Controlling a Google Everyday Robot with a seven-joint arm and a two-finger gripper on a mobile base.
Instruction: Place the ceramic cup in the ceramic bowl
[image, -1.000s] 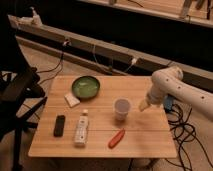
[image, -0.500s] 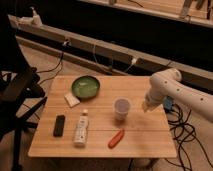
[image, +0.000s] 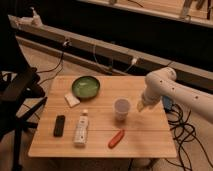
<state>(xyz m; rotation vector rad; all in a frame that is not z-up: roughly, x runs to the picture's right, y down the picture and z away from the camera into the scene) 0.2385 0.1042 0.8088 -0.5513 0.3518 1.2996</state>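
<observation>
The ceramic cup (image: 121, 108) stands upright near the middle right of the wooden table (image: 150, 135). The ceramic bowl (image: 85, 87), green inside, sits at the back left of the table, apart from the cup. My gripper (image: 140, 105) hangs at the end of the white arm just to the right of the cup, close to it and low over the table.
A white block (image: 71, 100) lies beside the bowl. A black remote-like bar (image: 59, 125), a white bottle (image: 81, 129) and a red object (image: 116, 138) lie along the front. A dark chair (image: 17, 92) stands at the left; cables (image: 185, 132) hang at the right.
The arm has shifted slightly left toward the cup. The cup and bowl have not moved.
</observation>
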